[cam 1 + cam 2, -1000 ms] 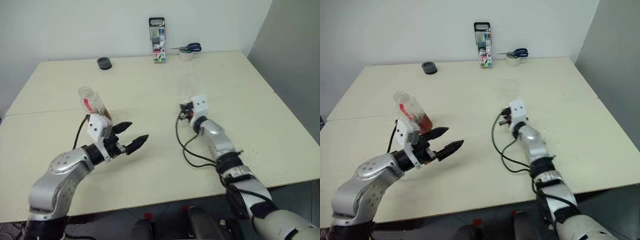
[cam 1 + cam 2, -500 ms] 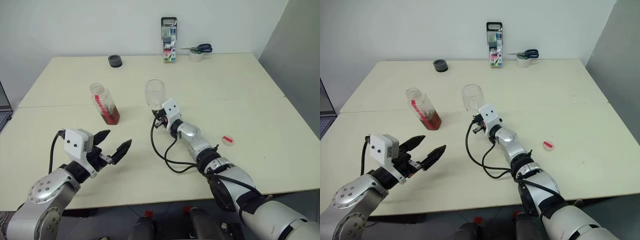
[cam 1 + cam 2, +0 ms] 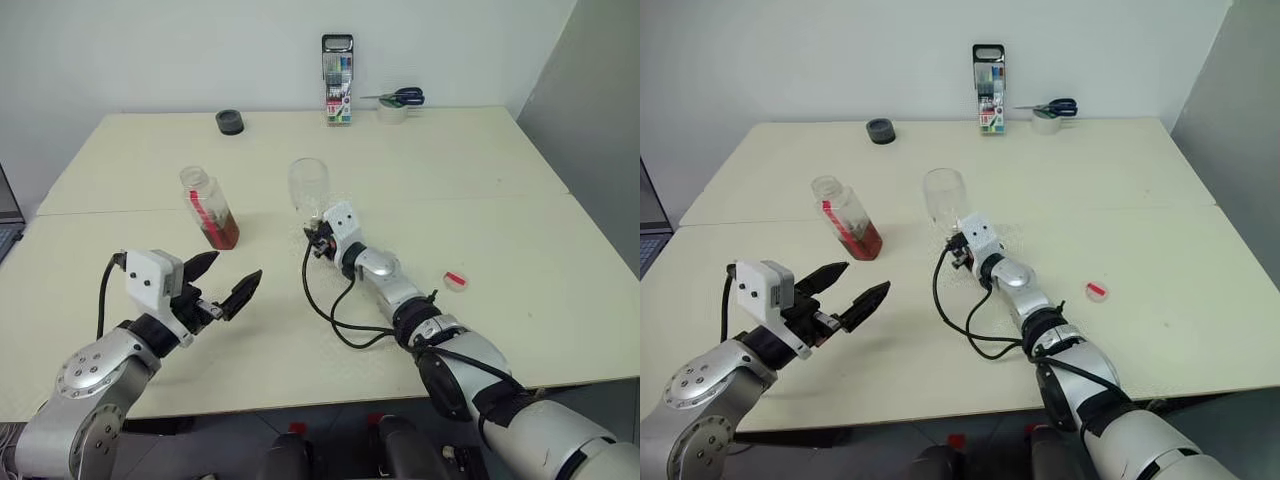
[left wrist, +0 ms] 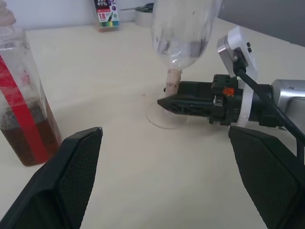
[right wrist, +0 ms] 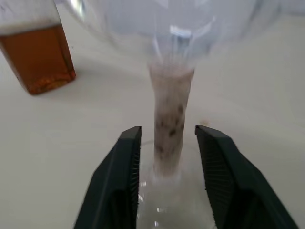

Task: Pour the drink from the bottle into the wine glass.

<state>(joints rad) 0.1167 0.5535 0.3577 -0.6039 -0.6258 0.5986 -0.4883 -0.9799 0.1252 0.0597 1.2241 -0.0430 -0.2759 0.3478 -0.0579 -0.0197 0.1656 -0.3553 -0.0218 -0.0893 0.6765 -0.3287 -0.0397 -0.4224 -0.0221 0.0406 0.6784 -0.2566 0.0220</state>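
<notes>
On the pale surface (image 3: 500,190) stand 1 bottle (image 3: 208,206) and 1 wine glass (image 3: 309,186), with 2 pincers near them. Farthest left, the left pincer (image 3: 226,283) hovers over the front of the surface with its 2 black fingers spread wide, grasping nothing and touching nothing. Just beyond it and well apart, the bottle stands upright and uncapped, a red strip down its side, with 1 shallow layer of amber-brown drink (image 3: 222,234) at its bottom. Right of the bottle, the wine glass stands upright on its foot, bowl clear. The right pincer (image 5: 167,138) lies low at the glass's base, its 2 fingers parted on either side of the stem (image 5: 170,114) with a gap on each side, released. Farther right, 1 small red-and-white cap (image 3: 455,279) lies flat on the surface.
</notes>
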